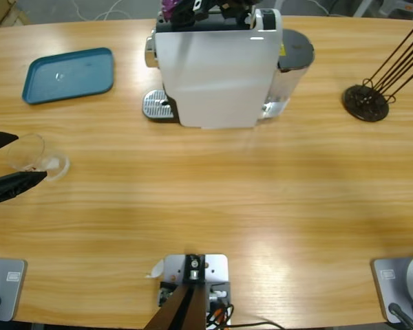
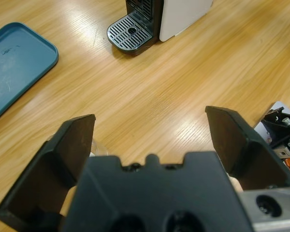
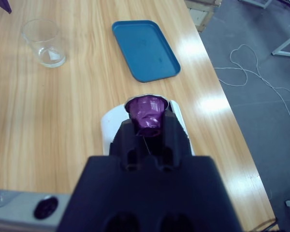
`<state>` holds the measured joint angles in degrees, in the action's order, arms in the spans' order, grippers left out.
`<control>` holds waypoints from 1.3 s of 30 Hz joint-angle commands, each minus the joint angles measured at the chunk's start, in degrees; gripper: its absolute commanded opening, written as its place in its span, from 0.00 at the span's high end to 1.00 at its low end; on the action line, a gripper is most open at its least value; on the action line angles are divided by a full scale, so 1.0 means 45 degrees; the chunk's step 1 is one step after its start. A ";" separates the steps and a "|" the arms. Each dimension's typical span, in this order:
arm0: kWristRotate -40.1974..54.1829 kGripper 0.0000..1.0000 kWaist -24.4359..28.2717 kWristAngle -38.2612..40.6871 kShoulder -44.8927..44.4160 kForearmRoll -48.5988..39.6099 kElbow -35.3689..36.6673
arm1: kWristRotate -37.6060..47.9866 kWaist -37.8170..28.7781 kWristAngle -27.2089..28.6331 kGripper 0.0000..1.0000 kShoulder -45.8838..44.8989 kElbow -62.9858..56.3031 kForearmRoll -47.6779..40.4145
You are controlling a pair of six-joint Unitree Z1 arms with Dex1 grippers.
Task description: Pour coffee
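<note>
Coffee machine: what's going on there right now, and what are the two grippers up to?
Right gripper shut on purple capsule, above coffee machine. Left gripper open near empty glass. Drip tray bare.

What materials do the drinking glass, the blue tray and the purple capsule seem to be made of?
Drinking glass: clear glass or hard plastic; the table shows through it.
Blue tray: probably plastic, matte teal, with moulded rounded rim.
Purple capsule: likely thin metal foil, shiny and crinkled, held by the right end effector.
</note>
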<state>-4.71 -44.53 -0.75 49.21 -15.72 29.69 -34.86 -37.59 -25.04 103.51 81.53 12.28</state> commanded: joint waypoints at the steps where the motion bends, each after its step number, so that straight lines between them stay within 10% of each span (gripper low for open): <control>1: -0.0183 0.02 0.0130 0.0127 -0.0161 0.0091 -0.0555 | -0.0104 0.0481 -0.0185 1.00 0.0540 -0.0079 -0.0030; 22: -0.0183 0.02 0.0130 0.0107 -0.0529 0.0076 -0.0622 | 0.0220 0.0458 0.0987 1.00 0.0915 -0.0254 0.0419; 28: -0.0179 0.02 0.0130 0.0119 -0.0575 0.0076 -0.0641 | 0.0439 0.0411 0.1472 0.32 0.0665 -0.0286 0.0591; 32: -0.0175 0.02 0.0130 0.0115 -0.0583 0.0076 -0.0641 | 0.0521 0.0267 0.1460 0.14 0.0361 -0.0239 0.0493; 36: -0.0183 0.02 0.0130 0.0107 -0.0583 0.0080 -0.0641 | 0.0720 -0.0124 0.1429 0.15 -0.0112 -0.0090 0.0396; 39: -0.0183 0.02 0.0130 0.0107 -0.0568 0.0084 -0.0645 | 0.1525 -0.0792 0.1343 0.47 -0.0788 0.0238 0.0497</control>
<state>-4.72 -44.53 -0.74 47.58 -15.72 28.96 -32.68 -38.46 -19.73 103.52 81.39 14.16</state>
